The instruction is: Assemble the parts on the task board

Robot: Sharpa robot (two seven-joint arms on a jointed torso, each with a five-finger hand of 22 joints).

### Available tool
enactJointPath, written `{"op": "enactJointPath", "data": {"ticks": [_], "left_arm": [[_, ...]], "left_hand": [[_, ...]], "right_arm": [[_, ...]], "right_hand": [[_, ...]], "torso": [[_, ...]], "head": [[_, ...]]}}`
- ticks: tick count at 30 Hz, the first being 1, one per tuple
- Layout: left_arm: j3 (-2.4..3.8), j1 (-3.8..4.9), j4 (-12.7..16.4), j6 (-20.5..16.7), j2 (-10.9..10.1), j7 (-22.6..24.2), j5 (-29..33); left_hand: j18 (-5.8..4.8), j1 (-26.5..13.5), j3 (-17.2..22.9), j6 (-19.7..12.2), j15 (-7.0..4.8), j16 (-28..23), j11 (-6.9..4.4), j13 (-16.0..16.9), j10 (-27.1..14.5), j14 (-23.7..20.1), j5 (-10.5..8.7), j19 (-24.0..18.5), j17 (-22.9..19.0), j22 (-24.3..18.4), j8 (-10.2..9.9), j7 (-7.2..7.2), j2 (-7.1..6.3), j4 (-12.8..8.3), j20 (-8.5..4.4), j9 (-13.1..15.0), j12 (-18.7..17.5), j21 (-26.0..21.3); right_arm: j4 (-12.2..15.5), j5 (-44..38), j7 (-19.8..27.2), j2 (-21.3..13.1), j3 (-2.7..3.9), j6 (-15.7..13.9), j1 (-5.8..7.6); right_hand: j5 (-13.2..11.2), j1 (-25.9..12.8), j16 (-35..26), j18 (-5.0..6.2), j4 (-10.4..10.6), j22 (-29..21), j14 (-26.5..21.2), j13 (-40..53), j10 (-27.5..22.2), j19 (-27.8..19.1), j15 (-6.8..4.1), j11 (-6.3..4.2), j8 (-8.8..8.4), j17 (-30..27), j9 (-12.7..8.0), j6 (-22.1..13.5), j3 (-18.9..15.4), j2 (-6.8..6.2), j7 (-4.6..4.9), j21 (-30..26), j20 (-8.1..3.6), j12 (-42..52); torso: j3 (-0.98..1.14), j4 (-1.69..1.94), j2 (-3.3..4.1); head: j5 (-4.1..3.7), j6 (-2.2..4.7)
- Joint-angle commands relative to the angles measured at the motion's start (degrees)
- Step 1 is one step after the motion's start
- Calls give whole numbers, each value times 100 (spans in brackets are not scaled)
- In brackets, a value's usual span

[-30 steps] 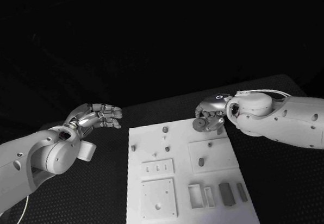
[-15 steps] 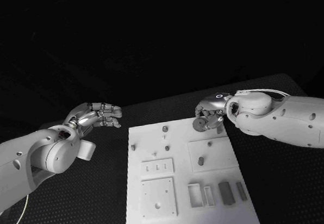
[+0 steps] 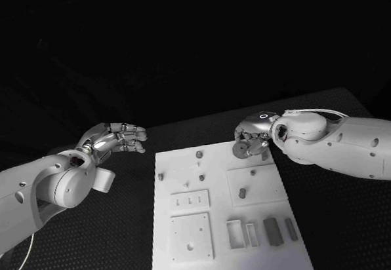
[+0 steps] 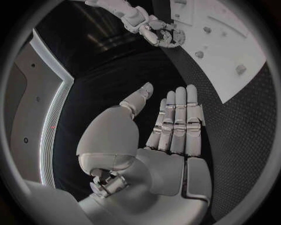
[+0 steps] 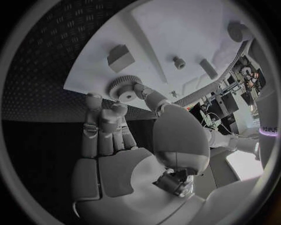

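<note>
Board [image 3: 231, 263]: white, mid-desk [image 3: 77, 267], bare black desk open on both long sides. Right hand [image 3: 251, 140]: at the board's far right corner, pinching a gear [image 5: 123, 87] just above it. Left hand [image 3: 118, 138]: off the board's far left corner, over bare desk, fingers straight together, holding nothing.

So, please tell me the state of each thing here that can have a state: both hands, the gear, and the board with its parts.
Right hand: pinches the gear, above the board's far right corner.
Gear: held at the fingertips, not yet mounted.
Left hand: holds nothing, fingers extended, off the board's left side.
Task board: flat on the table.
Dark parts: lying on the board's near right area.
</note>
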Motion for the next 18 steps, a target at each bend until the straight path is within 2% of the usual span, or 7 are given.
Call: {"op": "enactJointPath", "data": {"ticks": [1,9,12,18], "left_arm": [[4,5,9,68,-6,34,28],[3,5,12,65,-10,25,28],[3,5,8,65,-11,25,28],[3,4,7,87,-10,36,28]], "left_hand": [[97,-48,-26,-25,-4,-27,27,6,3,33,-2,35,10,6,-32,14,5,-8,1,6,-35,-33],[97,-48,-28,-35,-4,-29,29,8,-1,34,-2,36,12,8,-41,22,1,-9,0,6,-42,-35],[97,-48,-29,-38,-4,-30,30,8,-2,34,-2,36,13,8,-43,23,0,-10,0,7,-44,-36],[96,-49,-32,-44,-4,-32,32,9,-6,34,-2,36,15,9,-48,27,-5,-10,1,8,-48,-38]], "right_arm": [[-21,-362,-9,17,-47,-129,-79],[-1,-545,15,13,-47,-581,-98],[12,-545,9,4,-47,-655,-101],[35,-546,-6,-5,-47,-606,-105]], "right_hand": [[14,42,19,151,-44,124,13,-12,13,-2,-43,-35,10,9,37,613,1,3,31,33,-13,41],[15,80,14,151,-108,120,41,-45,49,26,-60,-53,16,10,51,659,28,5,14,46,-22,78],[15,87,-5,151,-157,113,40,-83,40,23,-40,-28,-73,7,20,526,36,-68,43,36,-25,71],[14,48,-23,151,-149,106,29,-142,-8,17,33,49,-216,14,-29,302,44,-226,124,15,-15,66]], "torso": [[2,-1,0],[0,-4,-3],[2,-6,-4],[3,-5,-5]], "head": [[4,-7],[1,-4],[-6,8],[-13,18]]}}
